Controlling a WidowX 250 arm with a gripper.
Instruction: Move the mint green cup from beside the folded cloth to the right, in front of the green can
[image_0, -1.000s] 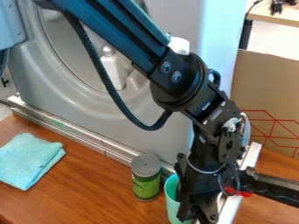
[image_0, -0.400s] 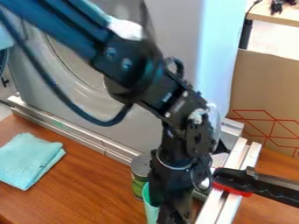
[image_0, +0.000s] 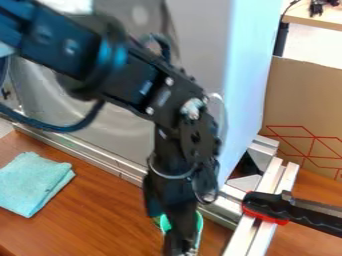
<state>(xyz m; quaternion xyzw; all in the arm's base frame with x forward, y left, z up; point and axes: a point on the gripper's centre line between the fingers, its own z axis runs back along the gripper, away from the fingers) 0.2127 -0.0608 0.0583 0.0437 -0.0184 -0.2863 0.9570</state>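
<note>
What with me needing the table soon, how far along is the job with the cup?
Reaching the cup looks done: the hand is right at it. Moving it has at least begun, as it has shifted toward the picture's left; the cup's final spot I can't tell, nor how far along parting the two is.

Work surface: brown wood-grain tabletop (image_0: 93, 225). Found lying on it: one folded light-blue cloth (image_0: 33, 182) at left; one long silver metal rail (image_0: 100, 162) beyond it; one green can (image_0: 157, 219), mostly hidden.
</note>
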